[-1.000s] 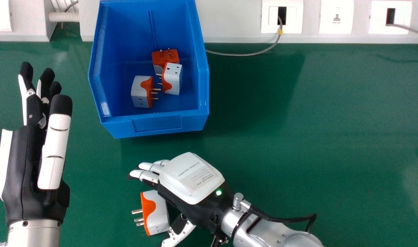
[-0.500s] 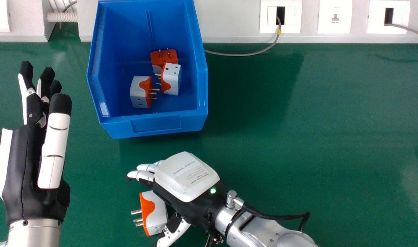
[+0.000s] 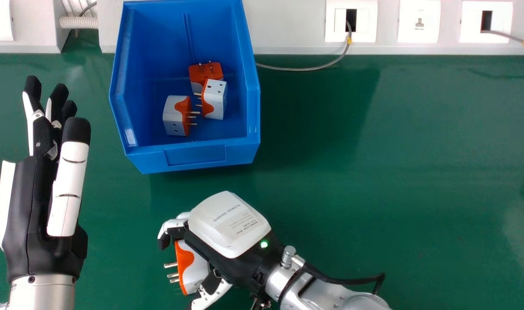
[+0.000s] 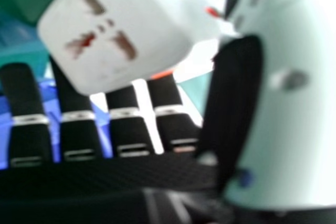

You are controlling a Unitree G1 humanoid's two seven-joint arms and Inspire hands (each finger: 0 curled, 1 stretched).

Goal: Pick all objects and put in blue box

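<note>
While the blue box (image 3: 195, 156) lies ahead, the right hand (image 3: 229, 226) is curled round the plug (image 3: 195, 268), prongs (image 3: 171, 265) pointing left.

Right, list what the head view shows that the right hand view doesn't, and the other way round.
Head view: the left robot hand, open; three plug adapters inside the blue box; the wall panel; a grey cable; the prongs of the fourth adapter.

Right hand view: that adapter's slotted white face.

Both: the fourth adapter, the right robot hand curled round it and green tabletop. Blue patches between the fingers are probably the box.
</note>
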